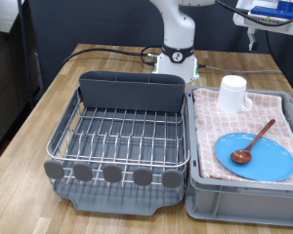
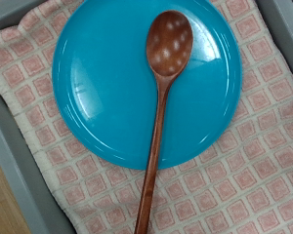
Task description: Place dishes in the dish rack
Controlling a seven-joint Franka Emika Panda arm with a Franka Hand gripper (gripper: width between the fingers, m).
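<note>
A round light-blue plate lies on the pink checkered cloth in the grey bin at the exterior view's right. A dark-brown wooden spoon rests across it, its bowl on the plate and its handle pointing to the back right. A plain white cup stands on the cloth behind them. The silver wire dish rack on its dark grey tray holds no dishes. The wrist view looks straight down on the plate and the spoon. The gripper shows only in the exterior view.
The rack's tall grey utensil caddy stands at its back, and a row of grey discs lines its front. The grey bin with the pink cloth sits beside it. The robot base is behind, on the wooden table.
</note>
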